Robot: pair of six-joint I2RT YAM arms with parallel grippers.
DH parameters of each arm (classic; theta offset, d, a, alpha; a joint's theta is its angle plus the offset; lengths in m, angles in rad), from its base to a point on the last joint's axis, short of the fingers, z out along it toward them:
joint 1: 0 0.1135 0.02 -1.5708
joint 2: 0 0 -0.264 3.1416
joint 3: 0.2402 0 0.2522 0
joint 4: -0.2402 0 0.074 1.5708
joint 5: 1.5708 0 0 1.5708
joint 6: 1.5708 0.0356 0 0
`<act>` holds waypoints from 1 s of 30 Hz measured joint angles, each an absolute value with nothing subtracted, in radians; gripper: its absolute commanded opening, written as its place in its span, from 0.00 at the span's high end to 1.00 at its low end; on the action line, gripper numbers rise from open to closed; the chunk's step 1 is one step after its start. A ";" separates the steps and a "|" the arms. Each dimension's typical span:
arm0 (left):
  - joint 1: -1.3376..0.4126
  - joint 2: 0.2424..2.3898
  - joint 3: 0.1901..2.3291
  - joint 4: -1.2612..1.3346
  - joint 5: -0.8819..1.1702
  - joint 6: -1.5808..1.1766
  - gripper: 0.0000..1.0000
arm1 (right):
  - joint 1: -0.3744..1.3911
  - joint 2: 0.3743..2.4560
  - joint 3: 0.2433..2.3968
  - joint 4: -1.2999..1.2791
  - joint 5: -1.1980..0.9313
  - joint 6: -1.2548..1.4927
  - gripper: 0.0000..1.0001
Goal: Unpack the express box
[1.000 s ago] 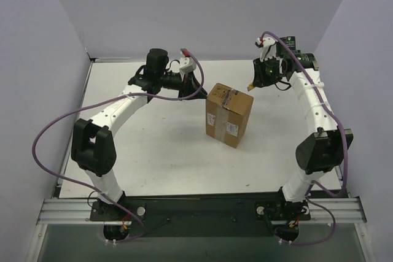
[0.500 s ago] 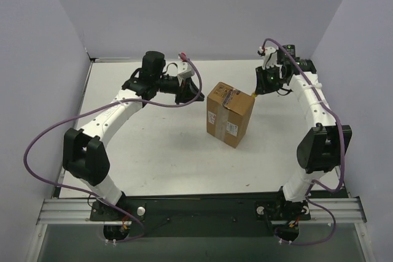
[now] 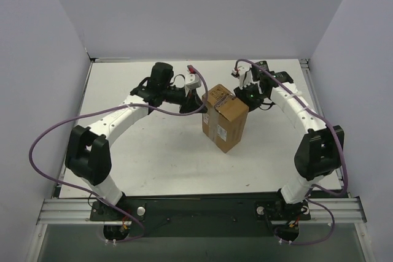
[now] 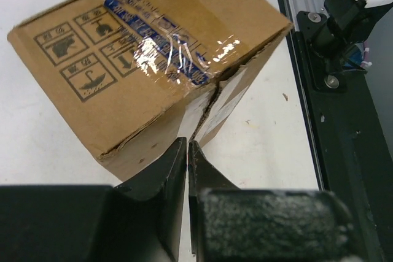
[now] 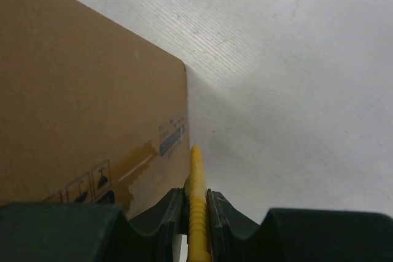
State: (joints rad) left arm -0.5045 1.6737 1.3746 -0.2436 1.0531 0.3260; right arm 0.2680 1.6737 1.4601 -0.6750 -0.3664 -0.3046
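Fingertips of the left gripper (image 3: 196, 97) and the right gripper (image 3: 241, 94) close against opposite upper sides of the express box (image 3: 225, 121), seen from above. Carton upright near the middle of the white table (image 3: 153, 151), between the two arms. Finger gap too small to read from this height.

From the left wrist: left gripper (image 4: 187, 145) pinched shut, only a hairline slit between the black fingers, nothing held. Tips just in front of the lower edge of the express box (image 4: 141, 72), below a split seam and the wrinkled clear tape (image 4: 178, 53) over blue print; contact not certain. Handling symbols printed on the brown face beside the tape.

From the right wrist: right gripper (image 5: 196, 196) clamped on a yellow utility knife (image 5: 196, 170), its ridged yellow end poking out between the fingers. Knife end just beside the upright corner edge of the express box (image 5: 80, 102), bare table (image 5: 276, 59) to the right; touching or apart, impossible to tell.
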 measured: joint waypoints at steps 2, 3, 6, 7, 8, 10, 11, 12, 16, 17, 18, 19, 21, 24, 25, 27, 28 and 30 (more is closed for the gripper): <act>-0.502 1.667 1.349 -0.248 1.036 0.331 0.84 | 0.290 1.674 1.460 -0.670 -0.378 -0.288 1.00; -0.499 1.662 1.340 -0.256 1.029 0.336 0.84 | 0.299 1.674 1.460 -0.667 -0.384 -0.278 1.00; -0.487 1.650 1.334 -0.268 1.022 0.350 0.83 | 0.329 1.683 1.464 -0.661 -0.416 -0.241 1.00; -0.483 1.646 1.334 -0.268 1.021 0.352 0.83 | 0.336 1.692 1.469 -0.662 -0.419 -0.229 1.00; -0.481 1.644 1.334 -0.267 1.021 0.351 0.83 | 0.342 1.700 1.475 -0.661 -0.421 -0.215 1.00; -0.479 1.645 1.344 -0.263 1.022 0.337 0.83 | 0.337 1.712 1.484 -0.656 -0.423 -0.194 1.00; -0.479 1.650 1.356 -0.258 1.025 0.323 0.83 | 0.320 1.714 1.488 -0.656 -0.422 -0.181 1.00; -0.483 1.657 1.373 -0.257 1.029 0.311 0.83 | 0.294 1.715 1.494 -0.657 -0.420 -0.169 1.00; -0.522 1.742 1.511 -0.215 1.042 0.261 0.82 | 0.110 1.715 1.551 -0.655 -0.398 -0.136 1.00; -0.541 1.776 1.557 -0.199 1.044 0.246 0.82 | 0.049 1.715 1.572 -0.654 -0.389 -0.132 1.00; -0.558 1.804 1.589 -0.189 1.044 0.239 0.81 | -0.009 1.715 1.595 -0.652 -0.380 -0.130 1.00; -0.577 1.839 1.627 -0.178 1.044 0.228 0.81 | -0.059 1.715 1.617 -0.647 -0.369 -0.130 1.00; -0.617 1.915 1.700 -0.151 1.040 0.206 0.81 | -0.155 1.713 1.648 -0.638 -0.342 -0.130 1.00; -0.675 2.033 1.781 -0.101 1.023 0.148 0.78 | -0.226 1.707 1.658 -0.638 -0.297 -0.133 1.00; -0.691 2.067 1.789 -0.083 1.013 0.126 0.76 | -0.235 1.705 1.657 -0.641 -0.282 -0.135 1.00; -0.721 2.120 1.792 -0.051 0.994 0.081 0.72 | -0.236 1.698 1.649 -0.641 -0.261 -0.142 1.00; -0.731 2.139 1.792 -0.046 0.982 0.059 0.69 | -0.234 1.689 1.636 -0.640 -0.251 -0.147 1.00; -0.737 2.153 1.785 -0.039 0.962 0.017 0.60 | -0.231 1.663 1.607 -0.646 -0.237 -0.154 1.00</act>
State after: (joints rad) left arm -0.7372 2.1529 1.7855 -0.0391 0.9619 0.0170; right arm -0.2310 1.6627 1.6066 -0.6464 -0.2375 -0.1539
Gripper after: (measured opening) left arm 0.294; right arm 0.191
